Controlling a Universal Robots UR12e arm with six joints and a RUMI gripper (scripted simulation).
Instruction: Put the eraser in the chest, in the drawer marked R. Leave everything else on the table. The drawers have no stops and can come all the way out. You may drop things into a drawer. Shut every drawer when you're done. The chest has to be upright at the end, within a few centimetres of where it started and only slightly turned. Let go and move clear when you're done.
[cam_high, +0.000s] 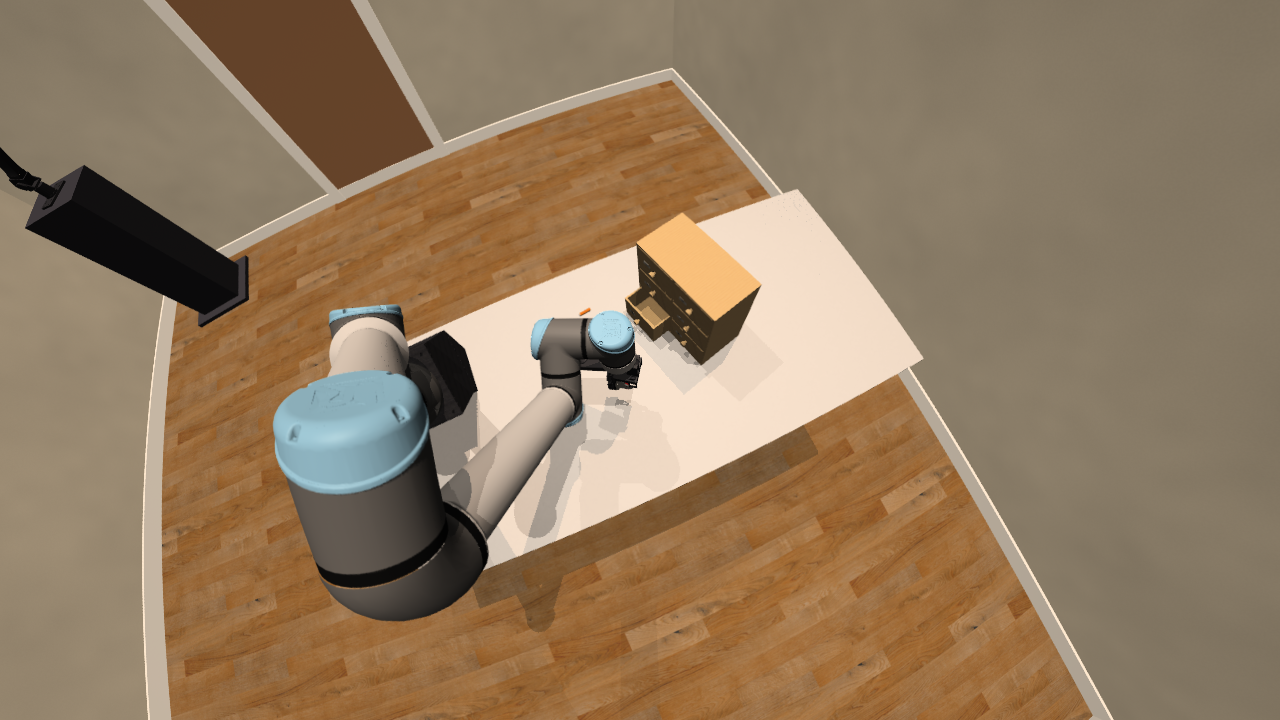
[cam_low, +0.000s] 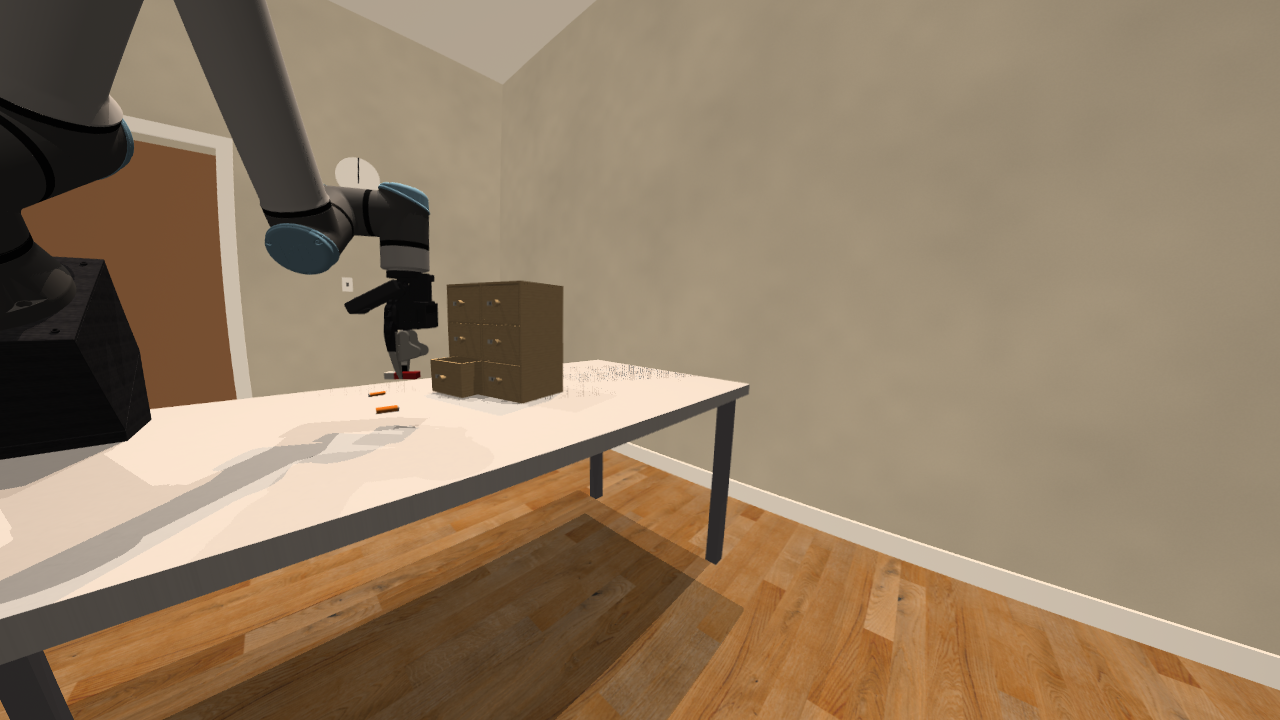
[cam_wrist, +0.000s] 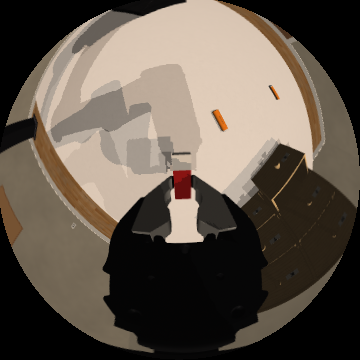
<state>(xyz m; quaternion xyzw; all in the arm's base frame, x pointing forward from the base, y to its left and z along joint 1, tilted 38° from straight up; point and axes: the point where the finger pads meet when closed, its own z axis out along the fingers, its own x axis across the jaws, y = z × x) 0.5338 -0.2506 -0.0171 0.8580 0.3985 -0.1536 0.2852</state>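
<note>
Hand (cam_wrist: 183, 194) pinches a small, flat, dark-red eraser (cam_wrist: 182, 184).

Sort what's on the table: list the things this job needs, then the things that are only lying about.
Needed for the job:
- red eraser, held off the table in the pincer
- chest
- its open bottom drawer; no R marking is legible

Just lying about:
- orange stick on the table
- second orange stick farther back
</note>
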